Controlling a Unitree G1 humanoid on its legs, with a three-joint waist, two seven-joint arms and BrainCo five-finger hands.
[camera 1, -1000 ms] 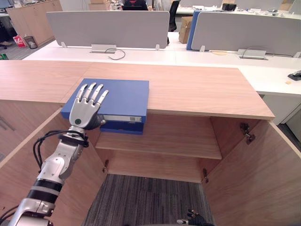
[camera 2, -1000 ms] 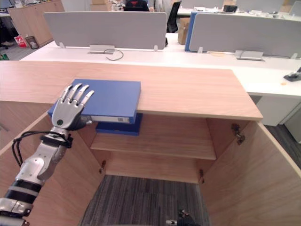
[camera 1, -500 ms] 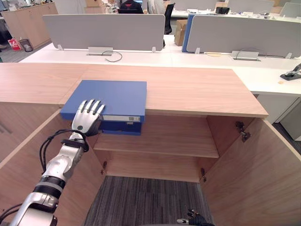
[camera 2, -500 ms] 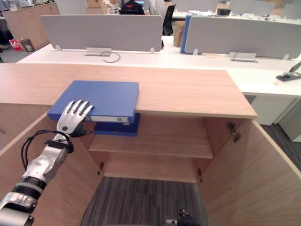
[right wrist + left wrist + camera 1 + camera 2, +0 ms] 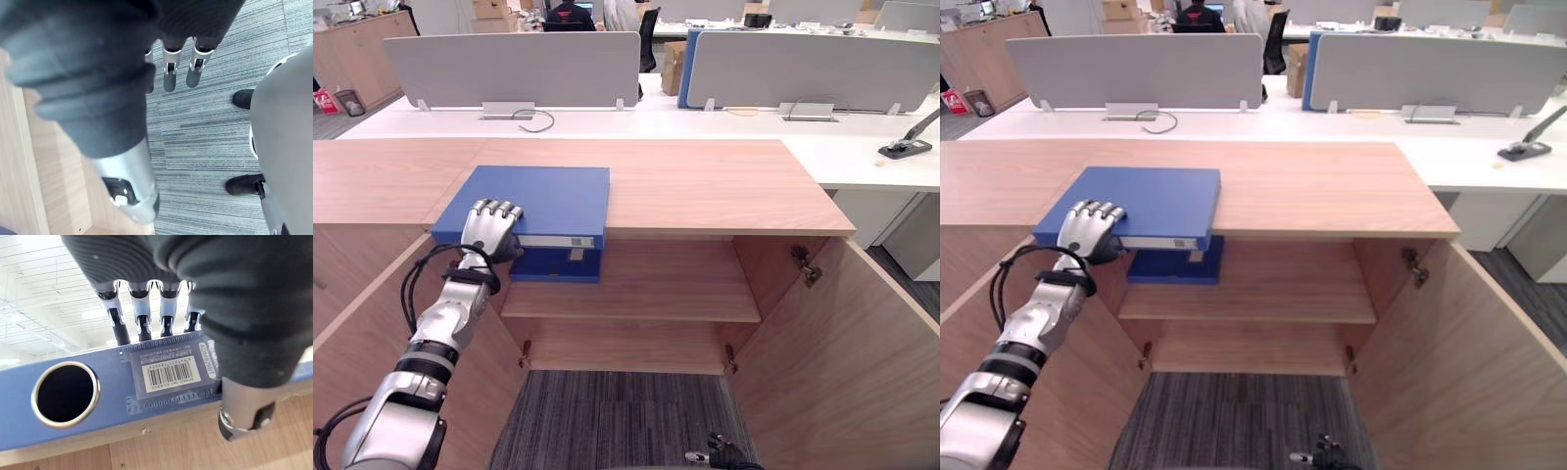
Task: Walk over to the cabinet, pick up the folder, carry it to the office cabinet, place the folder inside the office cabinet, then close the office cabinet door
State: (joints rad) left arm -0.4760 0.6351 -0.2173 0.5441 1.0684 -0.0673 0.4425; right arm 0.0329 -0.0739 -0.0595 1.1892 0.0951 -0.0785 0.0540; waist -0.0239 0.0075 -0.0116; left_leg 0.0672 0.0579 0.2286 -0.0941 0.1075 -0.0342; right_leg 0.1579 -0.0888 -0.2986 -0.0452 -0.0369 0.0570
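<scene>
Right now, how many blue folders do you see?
2: upper folder on the cabinet top, the left hand closing on it; lower folder on the shelf beneath. Others may be hidden.

Even, bright light falls from the ceiling panels above me. The white desks shine pale. Under the cabinet top the shelf lies in soft shade, and my left hand looms dark against the glow.
</scene>
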